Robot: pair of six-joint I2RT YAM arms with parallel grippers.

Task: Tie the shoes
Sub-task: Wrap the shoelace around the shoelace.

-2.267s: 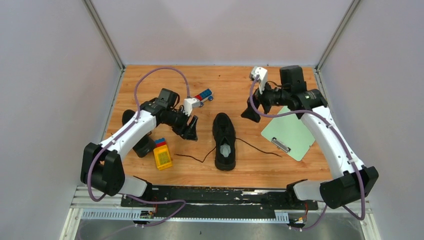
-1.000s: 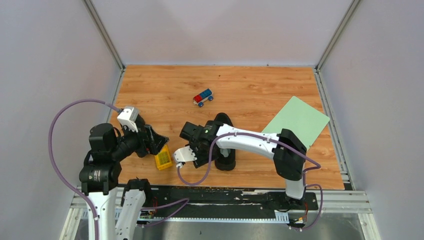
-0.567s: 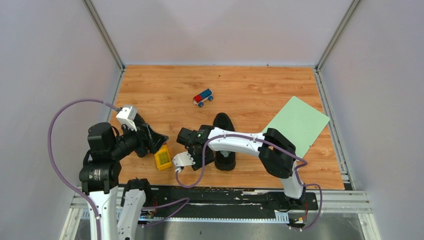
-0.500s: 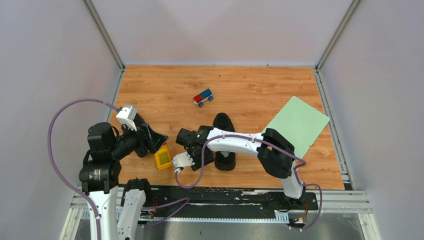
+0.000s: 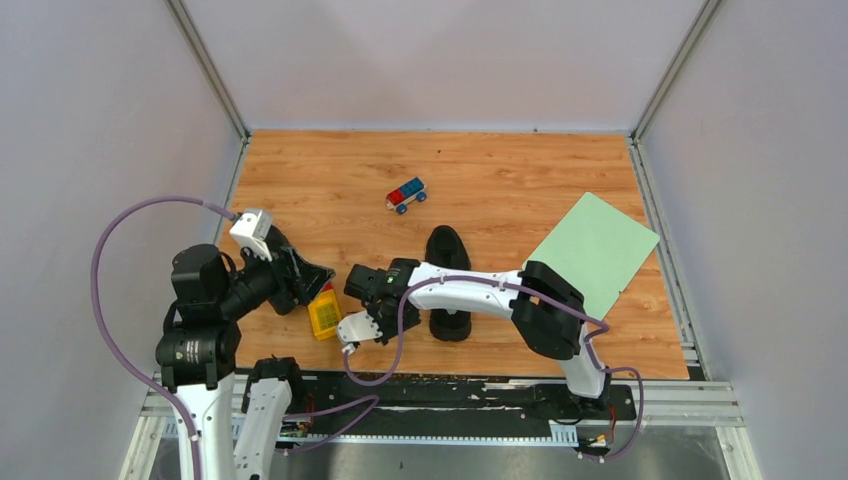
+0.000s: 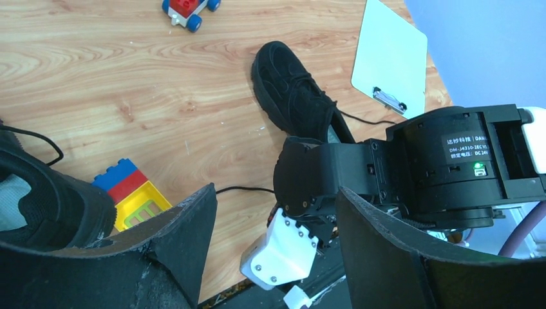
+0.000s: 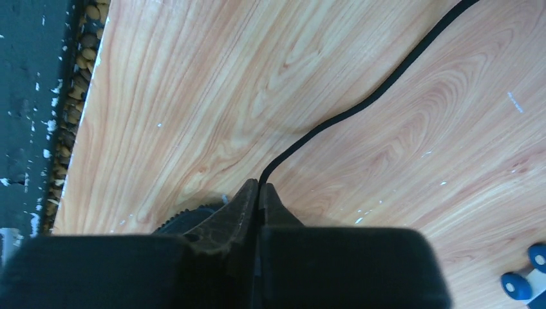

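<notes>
The shoes are not tied yet. One black shoe (image 5: pixel 448 283) sits in the middle of the tabletop (image 5: pixel 520 170), toe pointing to the top of the picture. Its lace (image 7: pixel 360 106) lies loose on the wood.

The right gripper (image 7: pixel 259 187) is low in the picture, just beside that shoe. Its fingers are pinched tight partway along the lace. It looks like the very first step: grab the lace.

The left gripper (image 6: pixel 273 193) is at the lower left, with its fingers spread wide and holding nothing. The other shoe (image 6: pixel 51 206) is in the lower left corner of the left wrist view, close to those fingers. A bit of its lace lies loose too.

A yellow toy block (image 5: pixel 325 312) sits between the two grippers. A little toy car (image 5: pixel 406 193) and a green clipboard (image 5: pixel 595 250) are farther off.

So almost all the work is left, I think. Both ends must be grabbed, crossed, looped and pulled tight. Then the second shoe needs the same.
</notes>
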